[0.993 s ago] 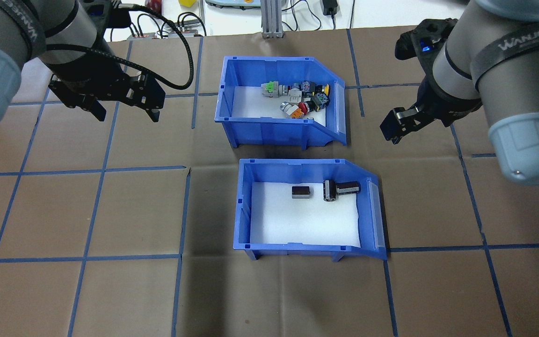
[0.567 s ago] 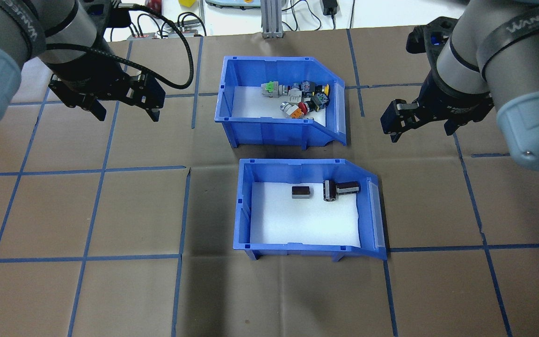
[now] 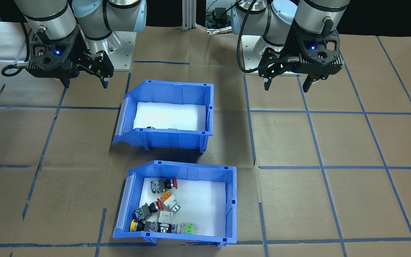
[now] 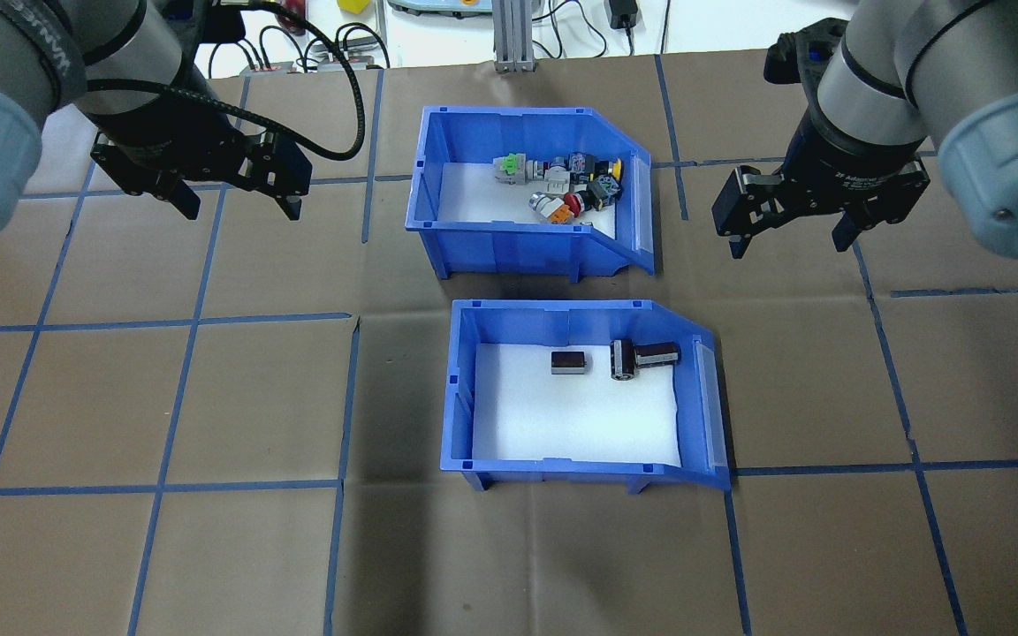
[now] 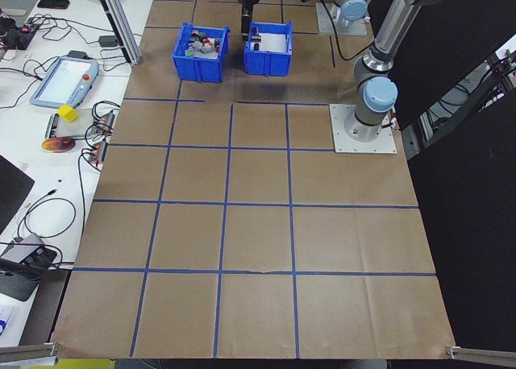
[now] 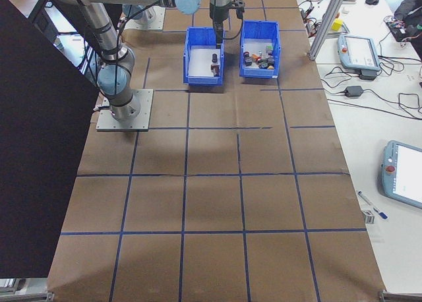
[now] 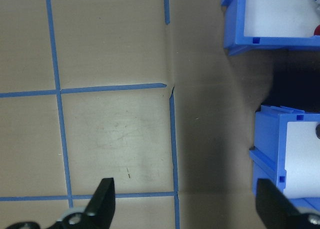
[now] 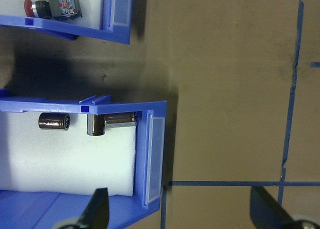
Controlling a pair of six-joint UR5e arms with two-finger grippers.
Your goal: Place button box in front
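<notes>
Button box (image 4: 527, 190) on tabletop (image 4: 208, 397) far side beyond capacitor bin (image 4: 580, 393), left tool (image 4: 235, 205) spread and empty at its left, right tool (image 4: 787, 240) spread and empty at its right

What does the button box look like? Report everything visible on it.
The button box is a blue plastic bin with a sloped cut-away side and a white foam liner. It sits upright on the brown table, farther from the robot than the other blue bin, holding colourful push-button switches. Neither gripper touches it.
</notes>
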